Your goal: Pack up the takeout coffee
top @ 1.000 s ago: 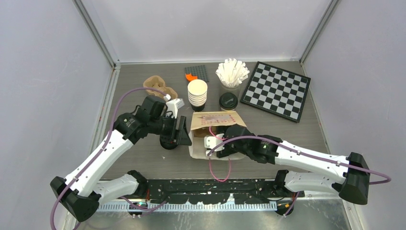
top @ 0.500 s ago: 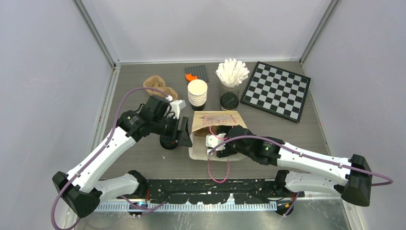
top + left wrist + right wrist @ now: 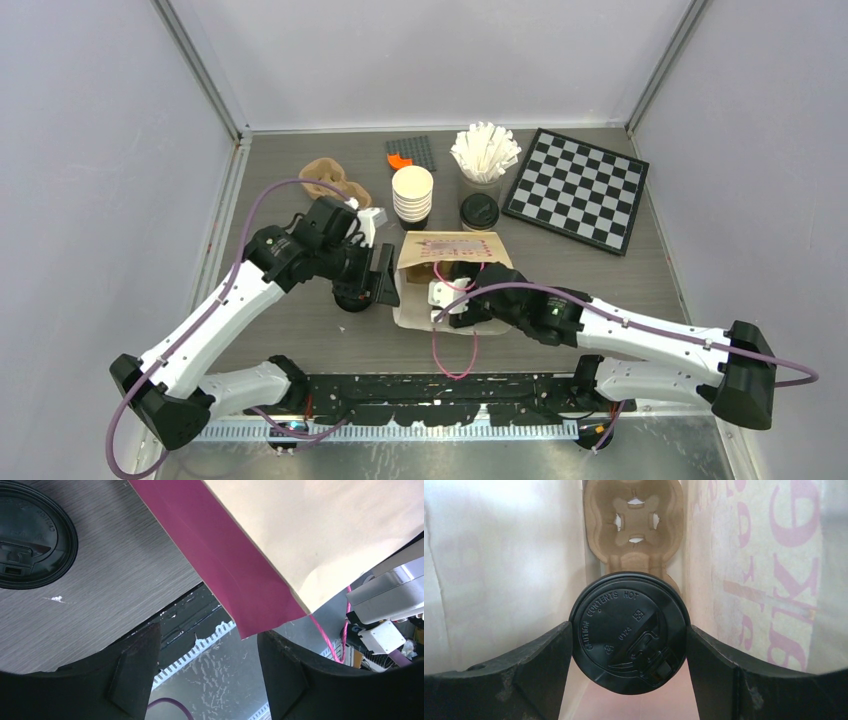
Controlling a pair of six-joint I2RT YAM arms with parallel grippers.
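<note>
- Right gripper [image 3: 629,632] clasped 1 takeout coffee [image 3: 624,620] inside the bag [image 3: 494,555]; best lowered straight into the carrier [image 3: 666,545] socket
- Left gripper [image 3: 208,632] gaped empty beside the bag

Left gripper [image 3: 207,677] sat at 6 o'clock, black fingers [image 3: 132,672] at 7 and 5 spread wide, nothing between them. Takeout coffee [image 3: 32,535] at 10 o'clock, seen from above, only its black lid showing, stood on the grey table [image 3: 115,580]. Paper bag [image 3: 320,535] filled 12 to 2, magenta side panel [image 3: 225,575] facing the gripper, apart from the lid. White housing [image 3: 385,595] and pink cord [image 3: 332,640] at 4.
</note>
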